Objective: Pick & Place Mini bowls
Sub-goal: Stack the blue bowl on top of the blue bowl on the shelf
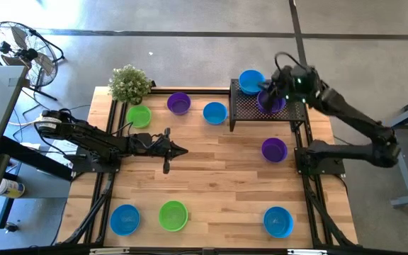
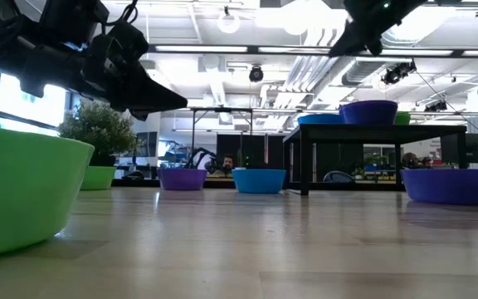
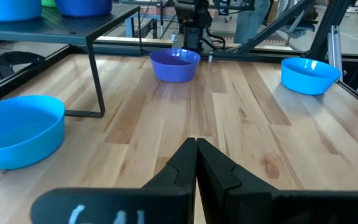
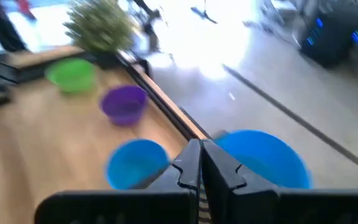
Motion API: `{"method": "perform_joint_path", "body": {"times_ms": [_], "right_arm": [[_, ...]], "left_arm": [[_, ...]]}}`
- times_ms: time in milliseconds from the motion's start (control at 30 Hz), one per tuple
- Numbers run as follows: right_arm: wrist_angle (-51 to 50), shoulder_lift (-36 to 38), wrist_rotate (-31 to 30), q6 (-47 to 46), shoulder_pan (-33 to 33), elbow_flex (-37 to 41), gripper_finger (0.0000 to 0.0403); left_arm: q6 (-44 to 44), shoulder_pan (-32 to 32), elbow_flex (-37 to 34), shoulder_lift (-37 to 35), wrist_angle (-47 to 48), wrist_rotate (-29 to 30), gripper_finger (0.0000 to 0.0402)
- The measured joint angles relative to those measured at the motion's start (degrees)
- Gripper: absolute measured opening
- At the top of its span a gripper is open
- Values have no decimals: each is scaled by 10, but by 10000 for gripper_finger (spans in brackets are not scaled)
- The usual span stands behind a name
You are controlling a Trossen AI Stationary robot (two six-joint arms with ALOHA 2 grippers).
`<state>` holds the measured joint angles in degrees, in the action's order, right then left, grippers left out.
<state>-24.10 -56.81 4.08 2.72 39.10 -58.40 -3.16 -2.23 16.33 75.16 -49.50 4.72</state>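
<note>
On the black mesh stand (image 1: pixel 264 105), at about one o'clock of the table (image 1: pixel 218 177), three mini bowls are resting: a blue bowl (image 1: pixel 251 81) at the far edge, a purple bowl (image 1: pixel 269 103) beside it and a green bowl. The right claw (image 1: pixel 266 91) hangs just above these three, with its fingers pressed together and pinching nothing, so I judge that the purple bowl was put there and the stand is the place where the bowls are collected.

The other bowls are spread on the wood. A lime green bowl (image 1: pixel 139 115), a second purple bowl (image 1: pixel 179 103) and a second blue bowl (image 1: pixel 214 112) make a row from eleven to twelve o'clock, near the small potted plant (image 1: pixel 129 83). A third purple bowl (image 1: pixel 274 149) lies at three o'clock, just in front of the stand. Along the near edge are a blue bowl at seven o'clock (image 1: pixel 125 219), a green bowl at six o'clock (image 1: pixel 173 215) and a blue bowl at five o'clock (image 1: pixel 278 221).

The left claw (image 1: pixel 179 150) waits above the middle of the table at about nine o'clock, its fingers pressed together, holding nothing. It seems parked there to leave room for the right arm.
</note>
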Motion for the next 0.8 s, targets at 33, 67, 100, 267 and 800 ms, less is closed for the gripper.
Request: {"method": "perform_joint_path", "body": {"times_ms": [33, 67, 100, 267, 800], "right_arm": [[22, 15, 0, -3, -13, 20, 3], [43, 30, 0, -7, -27, 39, 2], [62, 45, 0, -11, -41, 57, 1], [143, 106, 1, -19, -107, 132, 1], [291, 163, -40, 2, -275, 256, 1]], "left_arm": [[0, 0, 0, 0, 0, 0, 2], [0, 0, 0, 0, 0, 0, 2], [0, 0, 0, 0, 0, 0, 2], [0, 0, 0, 0, 0, 1, 2], [0, 0, 0, 0, -1, 1, 2]]}}
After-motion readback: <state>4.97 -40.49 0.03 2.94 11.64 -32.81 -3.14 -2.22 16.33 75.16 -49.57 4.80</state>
